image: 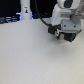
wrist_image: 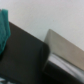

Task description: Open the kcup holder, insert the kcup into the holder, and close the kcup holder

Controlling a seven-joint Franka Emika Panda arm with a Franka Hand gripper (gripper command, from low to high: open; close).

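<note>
In the exterior view my gripper [image: 64, 35] hangs low over the table at the right, dark with a teal-green part [image: 73, 36] on its side. The picture is too blurred to show how the jaws stand. In the wrist view a black flat surface [wrist_image: 25, 57], seemingly the kcup holder, fills the near part. A pale rectangular piece [wrist_image: 62, 50], like one of its front handles, lies against it. A teal-green shape [wrist_image: 4, 30] shows at the picture's edge; I cannot tell if it is the kcup or part of the gripper. No pod shows clearly.
The pale table [image: 30, 55] spreads across the exterior view. A white robot arm's base and dark clutter [image: 7, 20] stand at the back on the exterior view's left. The arm's white links [image: 64, 12] and a black cable [image: 45, 20] are at the top right.
</note>
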